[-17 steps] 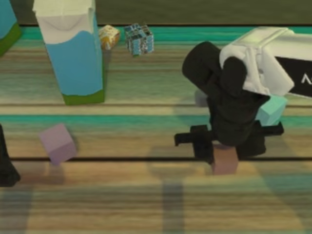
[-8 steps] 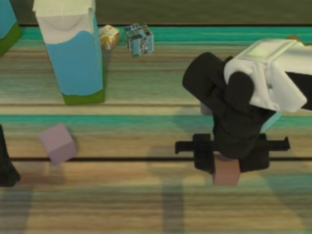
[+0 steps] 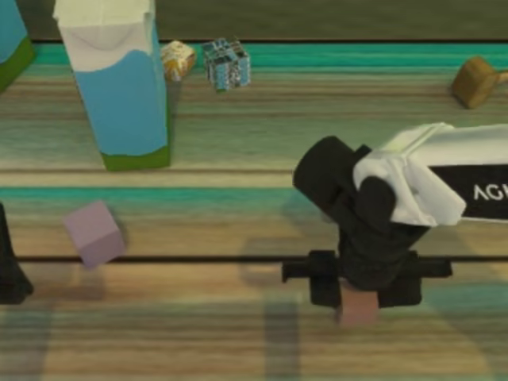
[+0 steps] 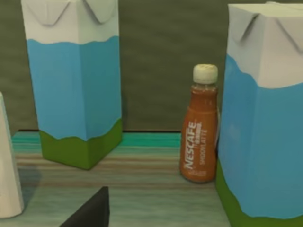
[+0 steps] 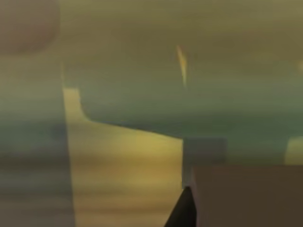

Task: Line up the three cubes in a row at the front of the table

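The small pink-brown cube (image 3: 359,308) sits between the fingers of my right gripper (image 3: 359,302), which is shut on it near the front of the table (image 3: 238,341), right of centre. In the right wrist view the same cube (image 5: 246,196) fills the corner beside one dark finger (image 5: 183,212). The pale lilac cube (image 3: 94,233) rests on the table at the left. The large cyan cube is hidden under my right arm. My left gripper (image 3: 8,274) stays parked at the left edge, open, with one finger (image 4: 92,210) showing in its wrist view.
A tall blue, white and green carton (image 3: 119,79) stands at the back left, with a second carton (image 3: 12,40) at the edge. A small orange-and-cream cube (image 3: 177,59) and a patterned puzzle cube (image 3: 226,63) lie behind. A brown mallet (image 3: 476,79) lies back right. A Nescafe bottle (image 4: 201,127) stands between cartons.
My right gripper has carried the pink-brown cube toward the front edge. The arm now covers the cyan cube and has uncovered the brown mallet. The lilac cube and left arm have not moved.
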`<action>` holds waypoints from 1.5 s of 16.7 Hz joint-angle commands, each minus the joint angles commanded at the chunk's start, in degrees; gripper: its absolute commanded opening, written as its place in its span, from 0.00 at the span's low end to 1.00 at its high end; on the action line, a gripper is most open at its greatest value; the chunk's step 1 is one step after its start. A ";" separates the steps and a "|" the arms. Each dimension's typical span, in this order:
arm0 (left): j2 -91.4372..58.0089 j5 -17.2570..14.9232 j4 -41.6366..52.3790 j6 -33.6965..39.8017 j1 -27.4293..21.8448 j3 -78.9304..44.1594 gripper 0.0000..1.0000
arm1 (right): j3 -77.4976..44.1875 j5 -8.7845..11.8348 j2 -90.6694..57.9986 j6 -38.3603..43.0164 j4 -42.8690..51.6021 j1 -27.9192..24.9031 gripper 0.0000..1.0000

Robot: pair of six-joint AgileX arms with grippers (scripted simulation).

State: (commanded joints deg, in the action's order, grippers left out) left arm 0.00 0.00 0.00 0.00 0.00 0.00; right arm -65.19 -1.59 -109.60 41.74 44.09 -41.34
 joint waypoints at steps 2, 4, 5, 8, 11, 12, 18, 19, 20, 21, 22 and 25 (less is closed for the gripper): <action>0.00 0.00 0.00 0.00 0.00 0.00 1.00 | 0.57 -0.01 -0.39 0.02 -0.75 -0.06 0.00; 0.00 0.00 0.00 0.00 0.00 0.00 1.00 | 0.57 -0.01 -0.39 0.02 -0.75 -0.06 0.00; 0.00 0.00 0.00 0.00 0.00 0.00 1.00 | 0.57 -0.01 -0.39 0.02 -0.75 -0.06 0.00; 0.00 0.00 0.00 0.00 0.00 0.00 1.00 | 0.57 -0.01 -0.39 0.02 -0.75 -0.06 0.23; 0.00 0.00 0.00 0.00 0.00 0.00 1.00 | 0.57 -0.01 -0.39 0.02 -0.75 -0.06 0.45; 0.00 0.00 0.00 0.00 0.00 0.00 1.00 | 0.57 -0.01 -0.39 0.02 -0.75 -0.06 0.53; 0.00 0.00 0.00 0.00 0.00 0.00 1.00 | 0.57 -0.01 -0.39 0.02 -0.75 -0.06 0.98; 0.00 0.00 0.00 0.00 0.00 0.00 1.00 | 0.57 -0.01 -0.39 0.02 -0.75 -0.06 1.00; 0.00 0.00 0.00 0.00 0.00 0.00 1.00 | 0.57 -0.01 -0.39 0.02 -0.75 -0.06 1.00; 0.00 0.00 0.00 0.00 0.00 0.00 1.00 | 0.57 -0.01 -0.39 0.02 -0.75 -0.06 1.00; 0.00 0.00 0.00 0.00 0.00 0.00 1.00 | 0.57 -0.01 -0.39 0.02 -0.75 -0.06 1.00; 0.00 0.00 0.00 0.00 0.00 0.00 1.00 | 0.57 -0.01 -0.39 0.02 -0.75 -0.06 1.00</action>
State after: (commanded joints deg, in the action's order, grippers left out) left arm 0.00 0.00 0.00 0.00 0.00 0.00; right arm -64.62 -1.60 -110.00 41.76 43.34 -41.40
